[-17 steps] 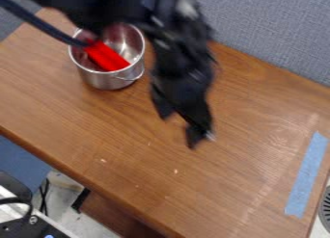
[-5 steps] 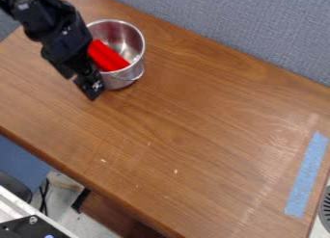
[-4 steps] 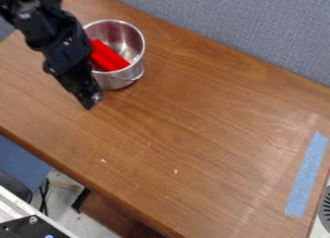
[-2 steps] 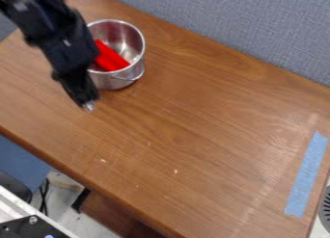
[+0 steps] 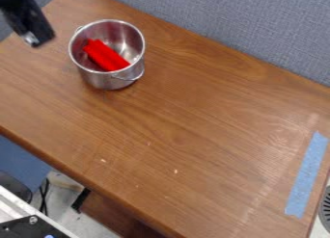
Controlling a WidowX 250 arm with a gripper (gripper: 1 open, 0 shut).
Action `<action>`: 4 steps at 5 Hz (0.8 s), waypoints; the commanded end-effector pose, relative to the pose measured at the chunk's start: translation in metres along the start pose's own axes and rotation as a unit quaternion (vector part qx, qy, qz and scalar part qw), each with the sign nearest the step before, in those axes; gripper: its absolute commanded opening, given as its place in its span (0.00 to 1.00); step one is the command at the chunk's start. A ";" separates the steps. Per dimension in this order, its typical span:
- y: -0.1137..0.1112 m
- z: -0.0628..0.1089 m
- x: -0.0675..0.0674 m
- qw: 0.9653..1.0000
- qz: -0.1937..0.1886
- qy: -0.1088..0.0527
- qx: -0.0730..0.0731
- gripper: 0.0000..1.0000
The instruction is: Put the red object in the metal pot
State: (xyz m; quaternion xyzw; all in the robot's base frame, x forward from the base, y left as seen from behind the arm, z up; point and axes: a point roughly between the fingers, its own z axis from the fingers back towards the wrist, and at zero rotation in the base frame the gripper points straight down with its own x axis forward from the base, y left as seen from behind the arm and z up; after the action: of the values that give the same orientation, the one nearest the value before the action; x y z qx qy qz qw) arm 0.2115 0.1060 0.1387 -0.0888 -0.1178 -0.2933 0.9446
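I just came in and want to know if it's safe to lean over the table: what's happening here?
A robot arm has the job of putting the red object in the metal pot, and that looks done: the red piece lies inside the pot, tilted. The gripper is up at the top left of the picture, away from the pot and not handling either one. I'd hold off leaning in, since the arm may yet move.

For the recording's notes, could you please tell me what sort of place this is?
Probably a lab or workshop robot station: a dark robot arm reaches over a wooden table, loose cables hang by its edge, and a grey speckled surface lies beyond.
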 end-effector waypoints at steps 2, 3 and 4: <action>0.025 -0.028 -0.023 0.984 0.167 -0.032 0.057 0.00; 0.044 -0.059 0.008 0.967 0.247 -0.028 0.058 1.00; 0.066 -0.092 0.041 0.946 0.316 -0.016 0.076 0.00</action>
State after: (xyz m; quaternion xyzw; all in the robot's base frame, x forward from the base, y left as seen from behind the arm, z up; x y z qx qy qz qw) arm 0.2898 0.1089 0.0416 -0.0689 -0.0973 0.0299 0.9924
